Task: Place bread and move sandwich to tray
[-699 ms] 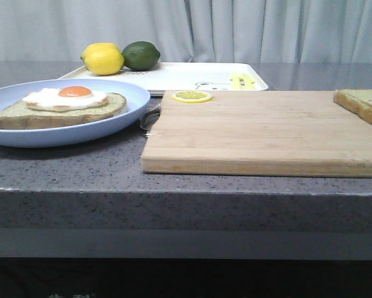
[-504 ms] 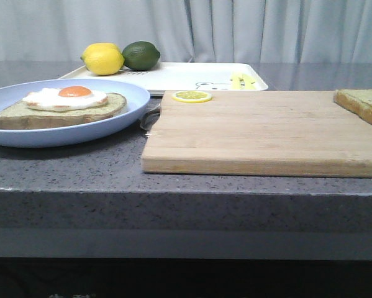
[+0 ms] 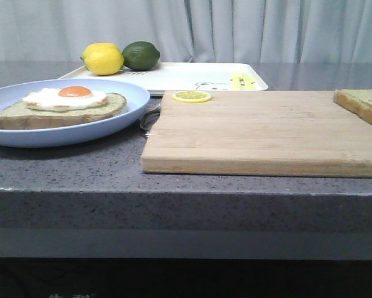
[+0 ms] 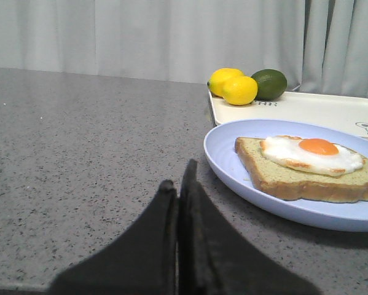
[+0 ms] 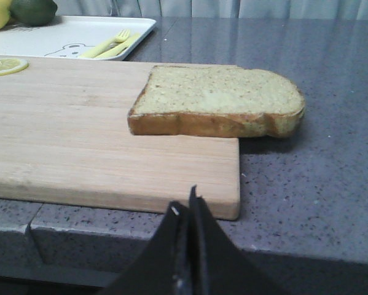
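Observation:
The bread [image 5: 217, 98] lies on the right end of the wooden cutting board [image 5: 79, 135], partly overhanging its edge; it also shows at the right in the front view [image 3: 362, 104]. The pale-blue plate [image 3: 24, 133] at the left carries one bread slice topped with a fried egg [image 3: 66, 98], also in the left wrist view [image 4: 313, 153]. The white tray [image 3: 186, 76] lies behind the board. My left gripper [image 4: 179, 184] is shut and empty on the counter beside the plate. My right gripper [image 5: 184, 206] is shut and empty, short of the board's near corner.
Two lemons [image 3: 103, 59] and a green fruit sit at the tray's far left. A lemon slice [image 3: 192, 96] lies on the board's far left corner. A yellow fork [image 5: 110, 44] lies on the tray. The counter's front edge runs just below the board.

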Controlling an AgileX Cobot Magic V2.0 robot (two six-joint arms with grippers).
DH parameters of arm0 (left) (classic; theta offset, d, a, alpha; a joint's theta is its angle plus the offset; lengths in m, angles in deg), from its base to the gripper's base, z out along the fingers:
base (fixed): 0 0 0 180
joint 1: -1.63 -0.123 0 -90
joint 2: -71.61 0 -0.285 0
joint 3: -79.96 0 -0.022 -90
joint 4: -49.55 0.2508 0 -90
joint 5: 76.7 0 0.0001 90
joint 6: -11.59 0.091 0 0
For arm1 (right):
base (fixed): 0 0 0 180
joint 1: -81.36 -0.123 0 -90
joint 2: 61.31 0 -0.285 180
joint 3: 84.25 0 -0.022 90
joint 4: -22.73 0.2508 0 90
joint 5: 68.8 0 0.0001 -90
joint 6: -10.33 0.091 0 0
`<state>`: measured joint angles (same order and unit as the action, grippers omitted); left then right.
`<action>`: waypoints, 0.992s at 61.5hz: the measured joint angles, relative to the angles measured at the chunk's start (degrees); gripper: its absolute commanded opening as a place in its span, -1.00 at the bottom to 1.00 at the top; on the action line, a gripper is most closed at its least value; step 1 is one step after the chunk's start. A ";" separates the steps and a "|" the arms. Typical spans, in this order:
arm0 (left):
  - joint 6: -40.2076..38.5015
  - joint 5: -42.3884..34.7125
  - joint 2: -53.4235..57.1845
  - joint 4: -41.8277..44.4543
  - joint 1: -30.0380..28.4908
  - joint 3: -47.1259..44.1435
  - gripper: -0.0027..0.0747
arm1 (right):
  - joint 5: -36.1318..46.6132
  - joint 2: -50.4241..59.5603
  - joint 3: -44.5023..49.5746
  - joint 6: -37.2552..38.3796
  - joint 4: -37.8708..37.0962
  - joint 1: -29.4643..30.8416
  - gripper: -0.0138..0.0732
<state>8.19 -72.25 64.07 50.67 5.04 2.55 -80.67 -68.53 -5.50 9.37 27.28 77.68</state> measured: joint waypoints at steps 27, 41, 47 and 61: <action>0.00 0.00 0.00 0.00 0.00 0.00 -0.98 | 0.00 0.00 0.00 0.00 0.00 0.00 -0.82; 0.00 0.00 0.00 0.00 0.00 0.00 -0.98 | 1.47 0.00 0.00 0.00 0.00 0.00 -0.82; 0.00 0.00 0.00 0.00 0.00 0.00 -0.98 | 3.26 0.00 0.00 0.00 0.00 0.00 -0.82; 0.00 -4.04 0.00 -0.58 0.00 0.11 -0.98 | 7.87 0.00 0.00 0.00 0.00 0.00 -0.82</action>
<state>8.19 -76.29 64.07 50.09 5.04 2.66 -72.80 -68.53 -5.50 9.37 27.28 77.68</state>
